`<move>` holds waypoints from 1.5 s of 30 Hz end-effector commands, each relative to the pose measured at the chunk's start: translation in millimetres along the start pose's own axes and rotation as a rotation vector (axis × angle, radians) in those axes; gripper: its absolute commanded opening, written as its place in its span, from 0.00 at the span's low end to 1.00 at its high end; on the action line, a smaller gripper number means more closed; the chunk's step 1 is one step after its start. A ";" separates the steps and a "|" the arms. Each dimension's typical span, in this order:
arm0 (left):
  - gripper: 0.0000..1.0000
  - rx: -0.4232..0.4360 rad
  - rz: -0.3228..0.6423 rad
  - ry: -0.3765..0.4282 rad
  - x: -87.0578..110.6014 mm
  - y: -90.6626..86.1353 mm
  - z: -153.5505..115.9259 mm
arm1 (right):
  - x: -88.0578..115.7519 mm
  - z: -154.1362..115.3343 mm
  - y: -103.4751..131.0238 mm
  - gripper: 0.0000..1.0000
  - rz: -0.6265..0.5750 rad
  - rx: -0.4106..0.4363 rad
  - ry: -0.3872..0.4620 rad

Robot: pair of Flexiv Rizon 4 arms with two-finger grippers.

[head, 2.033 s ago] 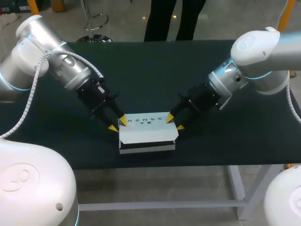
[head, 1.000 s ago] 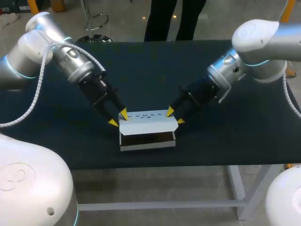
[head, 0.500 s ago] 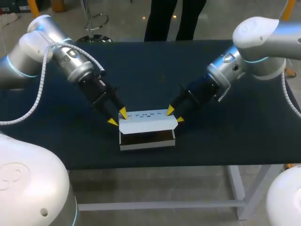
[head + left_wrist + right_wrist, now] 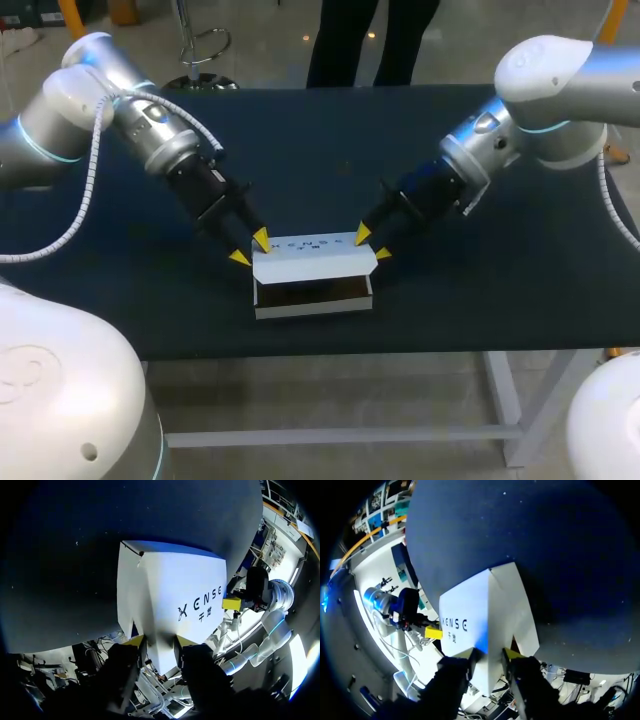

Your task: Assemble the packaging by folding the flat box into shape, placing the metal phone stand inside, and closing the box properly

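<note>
Lifted since two seconds ago, the lid (image 4: 315, 258) stands raised over the open box (image 4: 313, 308) near the table's (image 4: 330, 140) front edge. The left gripper (image 4: 250, 248) and right gripper (image 4: 370, 244) each pinch a lid corner. Thin card looks light and crease-prone; hold its edges gently.

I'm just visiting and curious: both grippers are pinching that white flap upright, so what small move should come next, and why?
Probably tip the lid forward and down, both arms together. The left gripper and right gripper each pinch one end of it, and the box beneath gapes open, so closing seems to be next.
</note>
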State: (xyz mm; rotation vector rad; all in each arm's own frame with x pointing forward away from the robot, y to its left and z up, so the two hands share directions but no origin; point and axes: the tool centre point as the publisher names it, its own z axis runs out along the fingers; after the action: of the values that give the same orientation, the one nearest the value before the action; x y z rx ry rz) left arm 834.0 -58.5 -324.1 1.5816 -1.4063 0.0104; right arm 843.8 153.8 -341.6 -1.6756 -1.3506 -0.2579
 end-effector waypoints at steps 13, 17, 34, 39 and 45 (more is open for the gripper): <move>0.31 -0.018 -0.005 -0.012 1.9 -4.1 -0.2 | 1.3 0.9 1.6 0.40 0.006 0.005 0.000; 0.36 -0.027 -0.008 -0.029 1.9 -4.6 -1.6 | 1.8 -1.8 0.8 0.40 0.007 0.006 0.005; 0.43 -0.060 -0.029 -0.058 6.4 -2.7 -9.8 | 9.3 -9.3 1.7 0.43 0.047 0.052 0.031; 0.44 -0.070 -0.036 -0.069 9.1 -3.6 -11.8 | 10.0 -10.1 3.0 0.43 0.058 0.068 0.033; 0.44 -0.084 -0.041 -0.075 11.5 -4.8 -14.5 | 11.7 -11.5 3.4 0.43 0.065 0.070 0.035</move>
State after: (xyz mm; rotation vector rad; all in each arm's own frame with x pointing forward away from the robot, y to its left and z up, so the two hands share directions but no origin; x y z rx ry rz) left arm 842.4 -57.2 -313.2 1.5640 -1.4113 -0.1135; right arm 851.9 151.8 -328.8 -1.6539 -1.2628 -0.2067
